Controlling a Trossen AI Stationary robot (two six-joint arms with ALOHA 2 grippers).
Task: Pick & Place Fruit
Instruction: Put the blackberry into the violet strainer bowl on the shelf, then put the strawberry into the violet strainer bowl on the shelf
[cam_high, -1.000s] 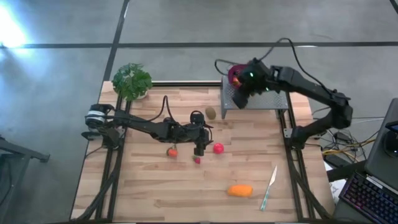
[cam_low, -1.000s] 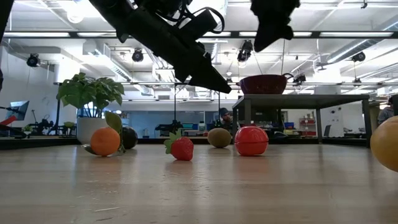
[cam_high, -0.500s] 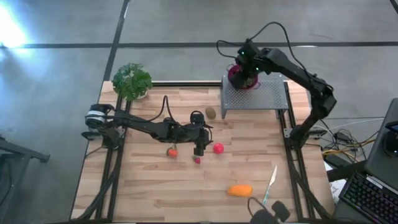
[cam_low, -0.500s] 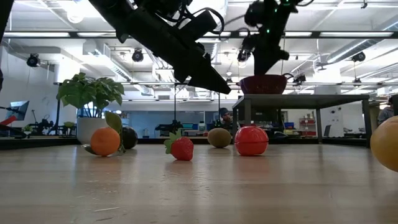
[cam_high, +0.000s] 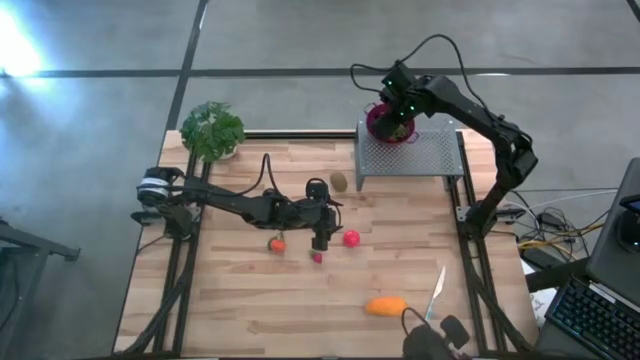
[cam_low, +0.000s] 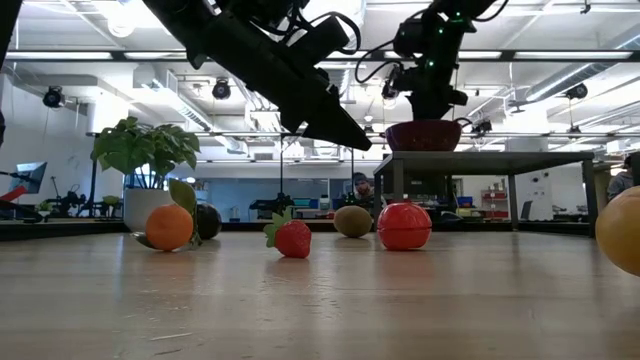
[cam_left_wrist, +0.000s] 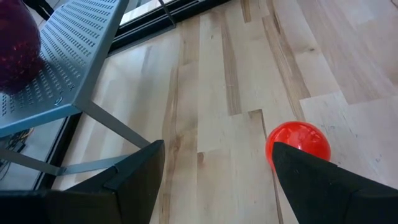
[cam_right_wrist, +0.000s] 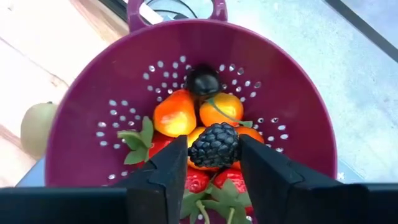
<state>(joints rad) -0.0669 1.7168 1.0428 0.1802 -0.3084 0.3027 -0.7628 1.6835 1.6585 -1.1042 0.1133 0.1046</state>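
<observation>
The right end effector (cam_right_wrist: 212, 163) hangs over the purple colander (cam_right_wrist: 87, 112), fingers opening around a dark blackberry (cam_right_wrist: 214, 145) atop the fruit inside. The left end effector (cam_left_wrist: 214, 174) hovers spread wide over the worktop (cam_high: 250, 310), near the red ball (cam_left_wrist: 298, 144).

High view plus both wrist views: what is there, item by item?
colander: 1, purple, on mesh stand
mesh stand: 1, grey, table's far right
fruit pile: several, orange, red, dark, inside colander
blackberry: 1, black, over the pile
kiwi: 1, brown, beside stand
ball: 1, red, mid-table
strawberry: 1, red, near ball
small orange: 1, left of strawberry
oblong piece: 1, orange, near edge
knife: 1, pale, beside it
plant: 1, green, far left corner
left gripper: open, above the ball
right gripper: opening around blackberry
</observation>
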